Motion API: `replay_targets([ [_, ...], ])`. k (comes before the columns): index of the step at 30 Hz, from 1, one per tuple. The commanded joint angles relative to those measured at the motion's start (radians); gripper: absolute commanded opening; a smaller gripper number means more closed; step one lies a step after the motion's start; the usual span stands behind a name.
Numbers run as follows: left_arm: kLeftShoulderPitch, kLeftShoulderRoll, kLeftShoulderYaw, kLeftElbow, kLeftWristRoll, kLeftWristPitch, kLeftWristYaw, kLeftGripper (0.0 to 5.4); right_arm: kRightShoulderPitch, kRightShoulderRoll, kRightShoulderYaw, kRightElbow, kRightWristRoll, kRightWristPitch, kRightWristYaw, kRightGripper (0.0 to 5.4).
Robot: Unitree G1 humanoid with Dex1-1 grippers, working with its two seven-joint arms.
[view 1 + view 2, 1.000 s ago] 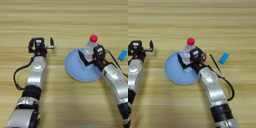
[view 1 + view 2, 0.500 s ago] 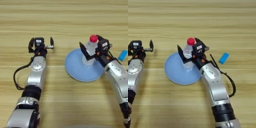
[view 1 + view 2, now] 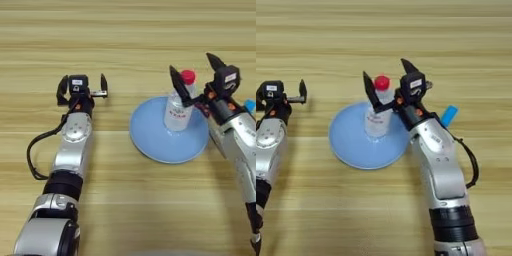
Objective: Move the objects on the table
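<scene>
The clear water bottle (image 3: pixel 177 112) with its red cap (image 3: pixel 188 76) stands upright on a light-blue plate (image 3: pixel 155 140) at centre right. My right gripper (image 3: pixel 195 72) is open around the bottle's top. One finger is left of the neck and the other is well off to the right of the cap, neither pressing on it. The small light-blue block (image 3: pixel 449 115) lies on the table (image 3: pixel 125 30) just right of the right forearm. My left gripper (image 3: pixel 82 85) rests open on the table to the left, with nothing in it.
The right forearm (image 3: pixel 436 160) runs from the lower right up beside the plate's right rim. The left arm (image 3: pixel 70 150), with a black cable looping off it, lies along the left side. Bare wood shows between the left gripper and the plate.
My right gripper, already open around the bottle a second ago, has drawn up and to the right. The bottle stays standing on the plate. The left arm has not moved.
</scene>
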Motion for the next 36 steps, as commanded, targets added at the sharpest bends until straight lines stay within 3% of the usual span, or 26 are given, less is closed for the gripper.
replay_targets([
  [1,-0.002,-0.003,0.000,-0.002,0.012,-0.001,0.005,5.40,-0.046,-0.021,-0.082,0.001,0.027,-0.023,-0.032,5.39],
  [8,-0.003,-0.003,0.000,-0.005,0.011,-0.003,0.005,5.40,-0.097,-0.053,-0.208,0.069,0.035,-0.040,-0.107,5.39],
  [12,-0.002,-0.004,-0.001,-0.010,0.013,-0.007,0.006,5.40,-0.108,-0.095,-0.260,0.164,-0.021,-0.048,-0.171,5.39],
  [24,0.000,0.003,-0.008,-0.017,0.038,-0.023,0.012,5.40,-0.137,-0.179,-0.266,0.465,-0.141,-0.040,-0.259,5.39],
  [33,-0.004,0.004,-0.008,-0.013,0.048,-0.031,0.006,5.40,-0.172,-0.148,-0.244,0.607,-0.073,-0.168,-0.147,5.39],
  [36,-0.006,0.003,-0.009,-0.013,0.044,-0.035,-0.002,5.40,-0.192,-0.146,-0.256,0.671,-0.044,-0.169,-0.123,5.39],
])
